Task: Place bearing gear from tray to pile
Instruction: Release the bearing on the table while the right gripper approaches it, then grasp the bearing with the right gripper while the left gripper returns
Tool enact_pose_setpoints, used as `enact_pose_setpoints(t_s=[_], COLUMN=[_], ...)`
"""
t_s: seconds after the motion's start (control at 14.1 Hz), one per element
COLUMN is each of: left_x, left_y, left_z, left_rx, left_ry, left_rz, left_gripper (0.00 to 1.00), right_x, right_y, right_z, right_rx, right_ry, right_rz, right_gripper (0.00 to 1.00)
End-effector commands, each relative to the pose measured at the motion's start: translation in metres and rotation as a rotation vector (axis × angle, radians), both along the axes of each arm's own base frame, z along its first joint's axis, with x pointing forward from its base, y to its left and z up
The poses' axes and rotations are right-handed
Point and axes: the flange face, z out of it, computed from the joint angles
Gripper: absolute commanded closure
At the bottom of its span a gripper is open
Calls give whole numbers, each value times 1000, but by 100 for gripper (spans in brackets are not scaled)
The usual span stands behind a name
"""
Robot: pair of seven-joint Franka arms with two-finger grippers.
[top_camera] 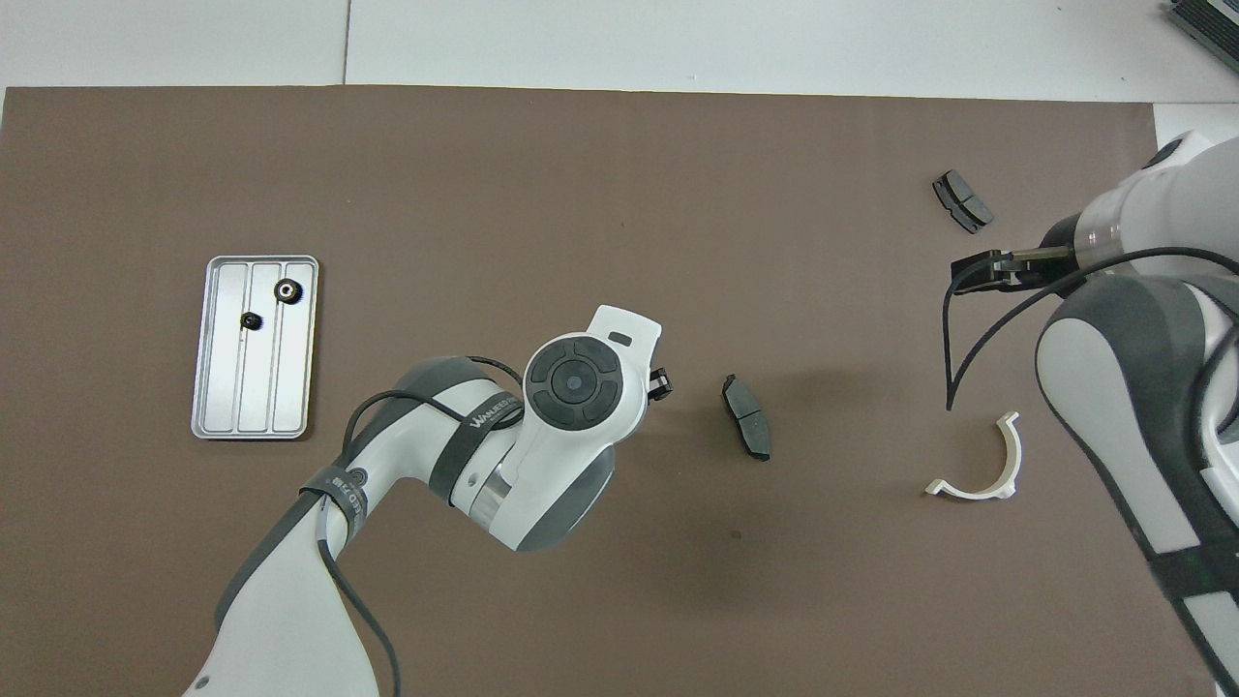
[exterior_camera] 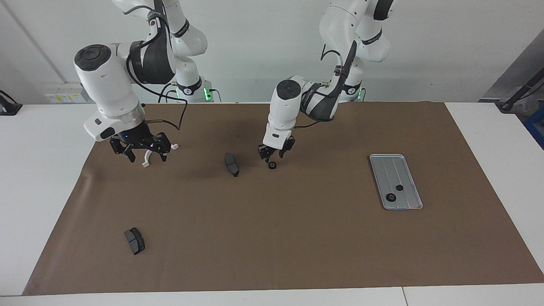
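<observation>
The silver-grey tray (exterior_camera: 384, 170) (top_camera: 292, 407) lies toward the left arm's end of the table. Two small black bearing gears (exterior_camera: 390, 196) (top_camera: 287, 290) rest in it. A third bearing gear (exterior_camera: 272, 165) lies on the brown mat near the middle, beside a dark brake pad (exterior_camera: 231, 164) (top_camera: 747, 416). My left gripper (exterior_camera: 271, 155) hangs just above that gear, open and apart from it. In the overhead view the left wrist hides this gear, and only one fingertip (top_camera: 660, 384) shows. My right gripper (exterior_camera: 142, 155) (top_camera: 973, 270) hangs open and holds nothing. The pile is out of view.
A white curved clip (exterior_camera: 145, 162) (top_camera: 987, 474) lies on the mat under the right gripper. A second brake pad (exterior_camera: 134, 240) (top_camera: 962, 201) lies farther from the robots at the right arm's end. The brown mat (exterior_camera: 297, 238) covers most of the table.
</observation>
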Motion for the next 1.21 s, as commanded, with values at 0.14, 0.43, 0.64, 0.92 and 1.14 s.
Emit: enact_pose_setpoints(t_s=[0.14,0.43,0.64,0.92,1.14], left_x=[67,120,142,161,169], left_y=[66,169,230,301,347], left_z=[16,19,18,17,16], left_rx=[28,27,25,46,52], left_ry=[19,5,-5,-22,-32], left_rz=[-33,-169,-240,-314,-318], left_gripper=[38,39,40,42,42], right_x=[-12,-29,-40,-67,-87], right_y=[69,170,231,298,315], right_z=[-13,-44,-67,-103,-140], right_rx=[42,62,73,83,114], right_ry=[13,-5,-23,-35,-67], right_rz=[-21,-77,-85,-103,-82], right_gripper=[0,0,0,0,0])
